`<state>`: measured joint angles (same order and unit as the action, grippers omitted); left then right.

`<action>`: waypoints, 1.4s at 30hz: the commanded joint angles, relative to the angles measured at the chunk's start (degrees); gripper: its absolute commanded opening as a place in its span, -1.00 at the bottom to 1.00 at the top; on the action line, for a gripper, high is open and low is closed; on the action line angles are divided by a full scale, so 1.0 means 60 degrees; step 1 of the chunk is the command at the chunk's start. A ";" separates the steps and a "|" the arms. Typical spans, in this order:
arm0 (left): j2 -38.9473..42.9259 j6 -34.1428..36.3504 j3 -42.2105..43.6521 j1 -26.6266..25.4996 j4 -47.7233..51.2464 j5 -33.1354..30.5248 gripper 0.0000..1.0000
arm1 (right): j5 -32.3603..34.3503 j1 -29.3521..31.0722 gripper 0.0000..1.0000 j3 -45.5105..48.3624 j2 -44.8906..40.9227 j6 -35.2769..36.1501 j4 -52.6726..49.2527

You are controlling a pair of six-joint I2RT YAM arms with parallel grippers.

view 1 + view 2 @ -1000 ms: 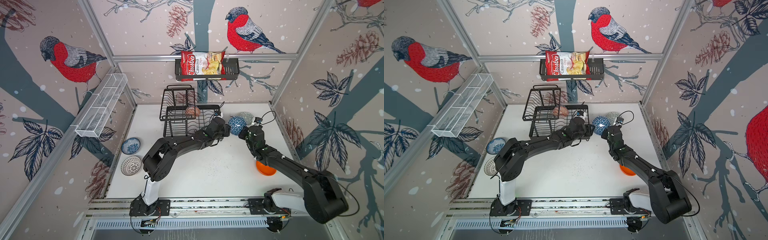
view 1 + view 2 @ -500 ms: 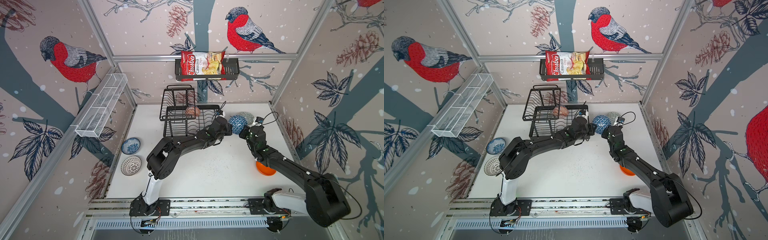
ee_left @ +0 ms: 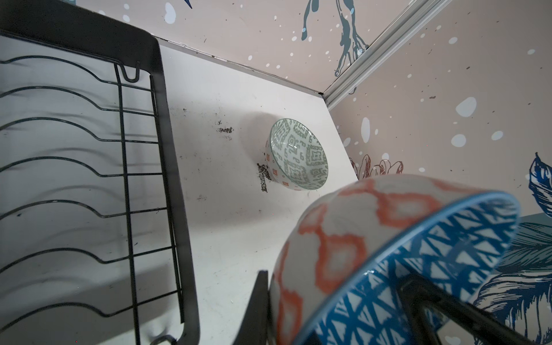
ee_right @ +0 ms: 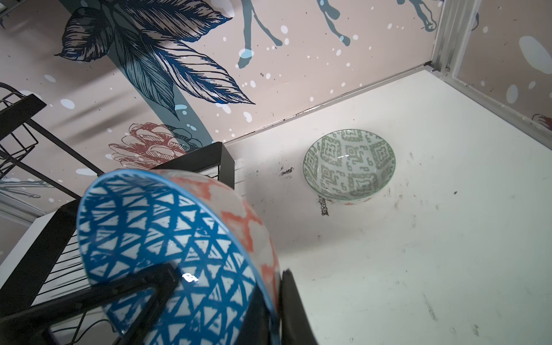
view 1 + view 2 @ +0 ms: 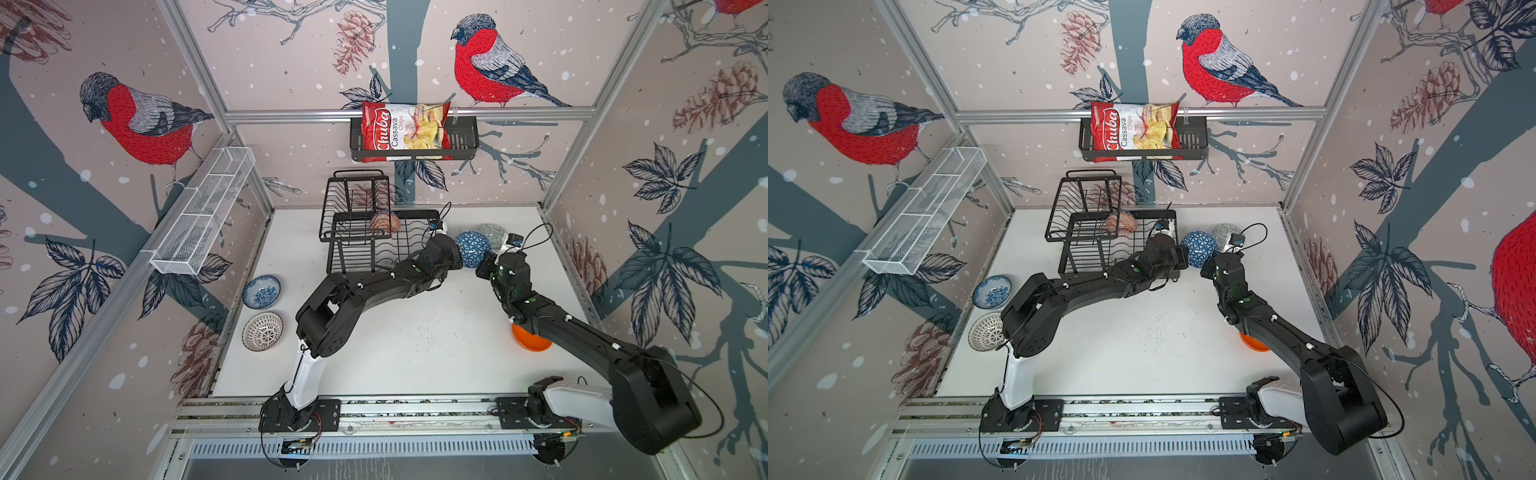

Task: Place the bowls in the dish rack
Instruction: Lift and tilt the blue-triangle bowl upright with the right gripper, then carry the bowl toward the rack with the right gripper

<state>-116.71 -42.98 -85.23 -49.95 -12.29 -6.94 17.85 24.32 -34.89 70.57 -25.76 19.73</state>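
Beside the rack [image 5: 365, 253], seemingly lifted off the bench [image 5: 415, 332], the blue bowl [image 5: 469, 248] stands tilted on edge, pinched at its rim from both sides: my left claw [image 3: 333, 276] and my right claw [image 4: 224, 276] are each clamped onto it. To hand over well, I judge the right should let go only once the left grip is firm, then back straight off so nothing twists. One salmon bowl [image 5: 385, 221] sits in the rack. On the wall, the bag [image 5: 405, 131] reads "Chuba Cassava Chips".
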 commanded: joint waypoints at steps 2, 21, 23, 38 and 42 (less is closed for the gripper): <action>0.0213 0.0086 -0.0081 -0.0052 -0.0521 -0.0061 -1.00 | -0.0010 -0.0073 -0.77 -0.0058 -0.0026 -0.0437 0.0672; -0.0127 0.1225 -0.1318 0.0057 0.0248 -0.2243 -1.00 | -0.2418 -0.1666 0.39 0.0602 -0.0797 -0.1687 0.1210; -0.0182 0.1406 -0.1451 0.0064 0.0219 -0.2625 -1.00 | -0.2845 -0.1857 0.49 0.0719 -0.0862 -0.1849 0.1437; -0.1297 0.3989 -0.2289 -0.0489 -0.1309 -0.6395 -1.00 | -0.5439 -0.3270 0.99 0.1739 -0.1593 -0.3578 0.3523; -0.1544 0.4532 -0.2278 -0.0704 -0.1811 -0.6874 -1.00 | -0.6499 -0.3754 0.99 0.1714 -0.1030 -0.4460 0.4245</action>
<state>-125.47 -20.12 -98.28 -53.84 -14.76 -42.76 -14.22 2.76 -24.62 63.05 -47.18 38.52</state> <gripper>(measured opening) 0.096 0.997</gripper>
